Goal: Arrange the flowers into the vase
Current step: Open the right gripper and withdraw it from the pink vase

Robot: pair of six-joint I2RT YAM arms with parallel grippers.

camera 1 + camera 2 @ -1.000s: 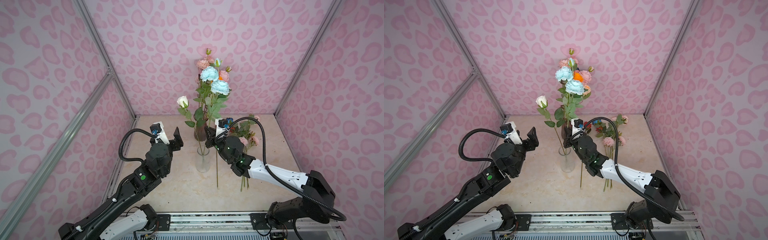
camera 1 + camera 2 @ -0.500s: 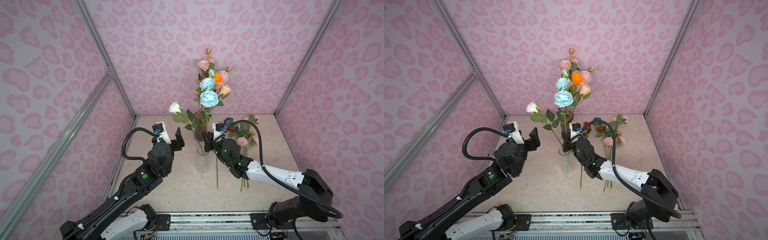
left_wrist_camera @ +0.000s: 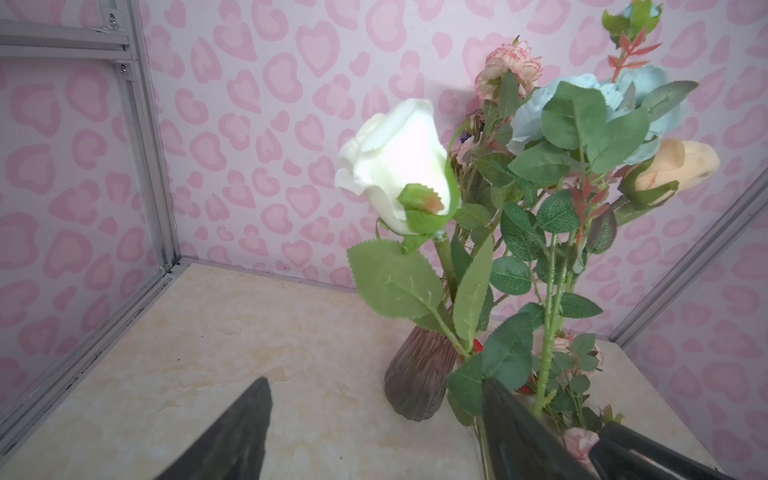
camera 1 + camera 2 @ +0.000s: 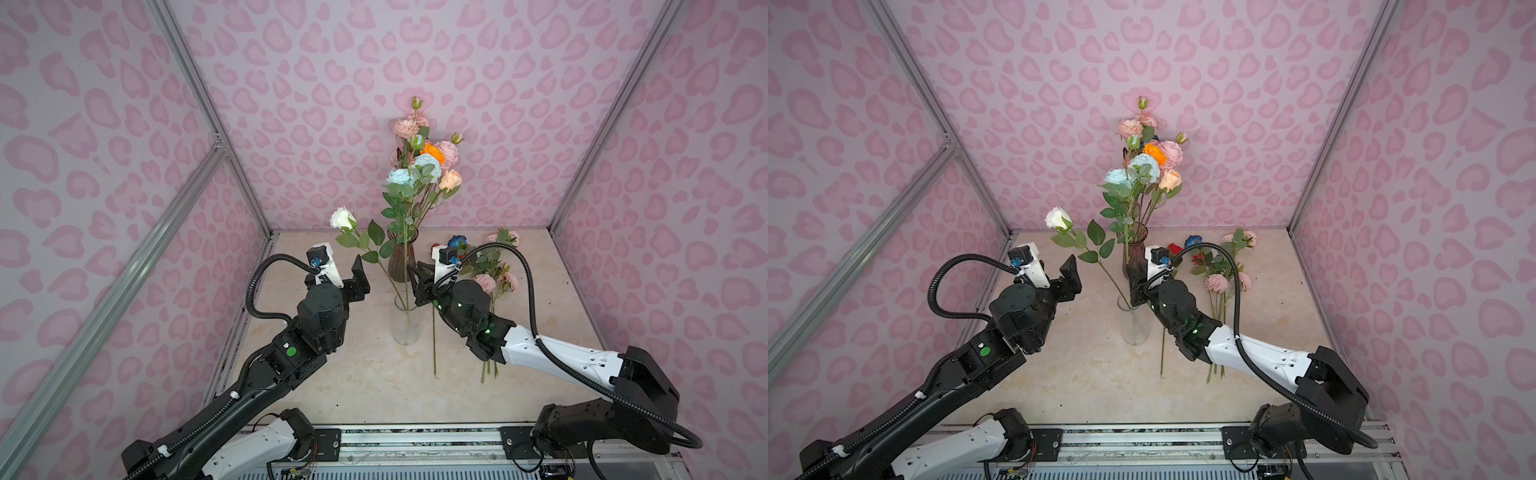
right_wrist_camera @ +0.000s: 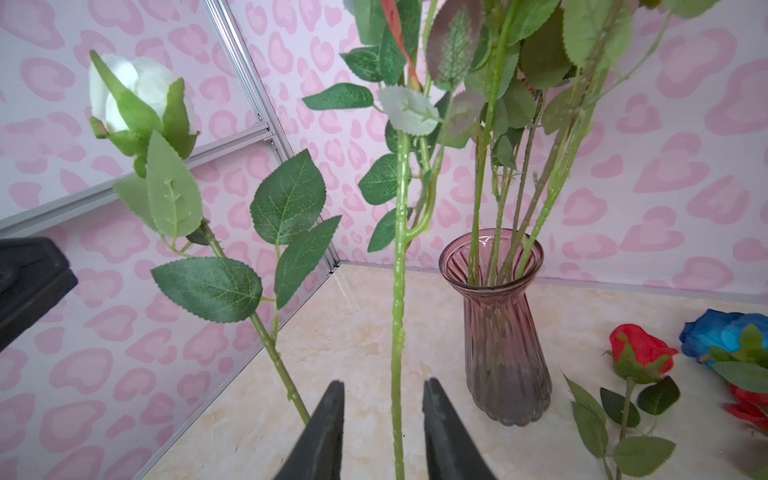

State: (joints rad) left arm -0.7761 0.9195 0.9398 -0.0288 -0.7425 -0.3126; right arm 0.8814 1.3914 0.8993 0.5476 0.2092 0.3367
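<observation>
Pink-walled booth, table centre: right gripper [image 5: 384, 384] parted around vased blue bloom's stem [image 5: 399, 291]; left gripper [image 3: 374, 395] spread, empty; loose flowers [image 4: 484, 283] likely next.

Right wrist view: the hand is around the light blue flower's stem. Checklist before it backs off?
1. Right hand free of the light blue flower's stem: ok, jaws open, gap on both sides.
2. That stem in the clear vase: ok, it enters the mouth in both top views.
3. White rose in the same vase: ok, leaning toward the left arm's side.
4. Clear vase upright: ok.
5. Left hand open and empty: ok.
6. All flowers arranged: not ok; pink flowers, a red rose and a dark blue flower lie on the table.
</observation>
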